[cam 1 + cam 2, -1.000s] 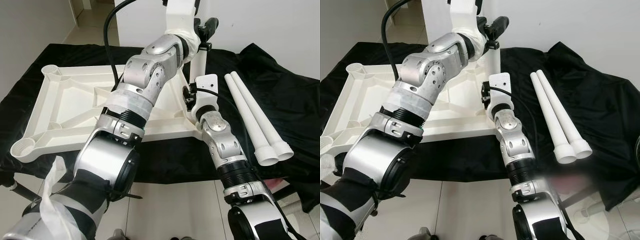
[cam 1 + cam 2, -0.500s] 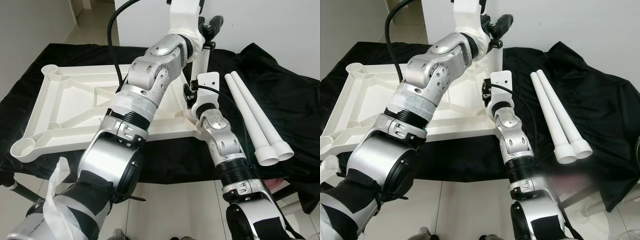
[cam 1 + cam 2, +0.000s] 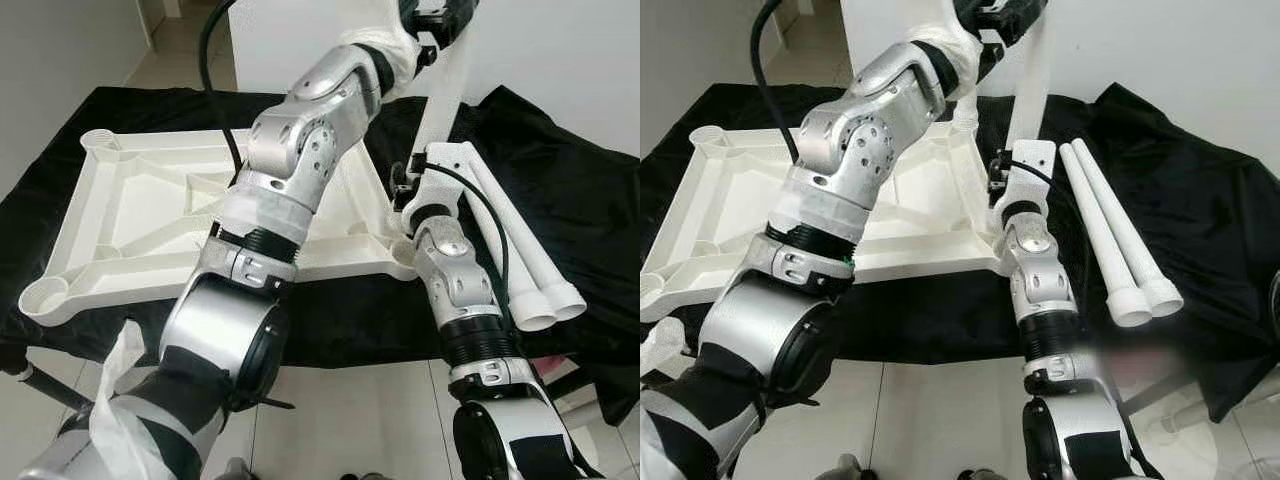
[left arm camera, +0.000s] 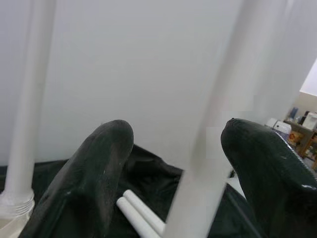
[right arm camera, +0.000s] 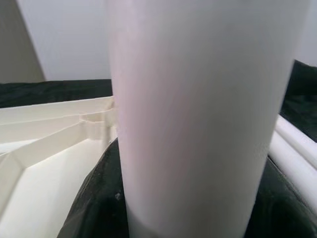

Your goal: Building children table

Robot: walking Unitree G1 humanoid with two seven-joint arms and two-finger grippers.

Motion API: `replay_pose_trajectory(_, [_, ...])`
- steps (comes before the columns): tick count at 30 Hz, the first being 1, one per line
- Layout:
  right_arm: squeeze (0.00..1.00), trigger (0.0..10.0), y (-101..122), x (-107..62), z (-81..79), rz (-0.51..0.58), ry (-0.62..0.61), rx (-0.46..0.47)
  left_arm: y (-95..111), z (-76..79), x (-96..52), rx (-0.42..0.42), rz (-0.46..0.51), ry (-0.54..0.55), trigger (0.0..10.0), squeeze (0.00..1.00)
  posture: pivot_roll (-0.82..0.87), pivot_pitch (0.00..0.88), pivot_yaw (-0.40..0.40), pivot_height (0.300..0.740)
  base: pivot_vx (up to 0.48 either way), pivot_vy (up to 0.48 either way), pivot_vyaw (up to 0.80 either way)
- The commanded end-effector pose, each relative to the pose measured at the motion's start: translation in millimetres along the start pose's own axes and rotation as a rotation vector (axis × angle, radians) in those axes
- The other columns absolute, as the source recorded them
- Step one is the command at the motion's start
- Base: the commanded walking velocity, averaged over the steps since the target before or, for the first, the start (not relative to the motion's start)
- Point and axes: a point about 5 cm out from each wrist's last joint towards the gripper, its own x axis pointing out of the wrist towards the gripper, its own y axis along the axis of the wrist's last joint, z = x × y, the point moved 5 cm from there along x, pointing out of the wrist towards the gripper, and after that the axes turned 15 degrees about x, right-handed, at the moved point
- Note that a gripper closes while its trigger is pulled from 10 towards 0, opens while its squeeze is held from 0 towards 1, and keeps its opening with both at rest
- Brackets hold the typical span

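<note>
The white tabletop (image 3: 140, 215) lies upside down on a black cloth (image 3: 590, 200), its ribbed underside facing up and round sockets at the corners. At the near right corner a white leg (image 3: 1032, 85) is held up by the right gripper, not in a socket, tilted slightly. The left gripper (image 3: 1002, 12) reaches across high up and has its black fingers (image 4: 94, 173) spread on either side of the upper part of that leg; in its wrist view the leg (image 4: 218, 119) passes between the two pads, nearer one of them, though I can't tell if either touches it. The right gripper (image 3: 418, 185) sits low at the leg's base by the corner; its wrist view is all white tube (image 5: 198, 114) up close, held in its fingers. Two spare legs (image 3: 515, 240) lie side by side on the cloth just right of the tabletop, touching each other, flared ends toward me. Another leg (image 4: 27, 99) stands upright in its socket in the left wrist view
</note>
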Motion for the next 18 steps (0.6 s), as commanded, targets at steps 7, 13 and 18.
replay_pose_trajectory(7, [0.00, 10.0, 1.1, -16.7, 12.6, 0.051, 0.004, -0.022, -18.4, -7.0, -26.6, 0.090, 0.054, -0.075, 10.0, 0.00, -0.03, 0.057, 0.001, 0.740, 0.000, 0.000, 0.00])
replay_pose_trajectory(13, [0.00, 10.0, 8.7, -32.2, 12.9, 0.095, 0.103, 0.002, -43.5, -15.2, -52.6, 0.093, 0.008, -0.084, 10.0, 0.00, -0.03, 0.056, -0.001, 0.740, 0.000, 0.000, 0.00])
replay_pose_trajectory(18, [0.00, 10.0, 2.9, -40.9, 13.3, 0.090, 0.169, -0.013, -61.2, -17.8, -69.9, 0.113, -0.041, -0.097, 10.0, 0.00, -0.03, 0.060, -0.007, 0.740, 0.000, 0.000, 0.00])
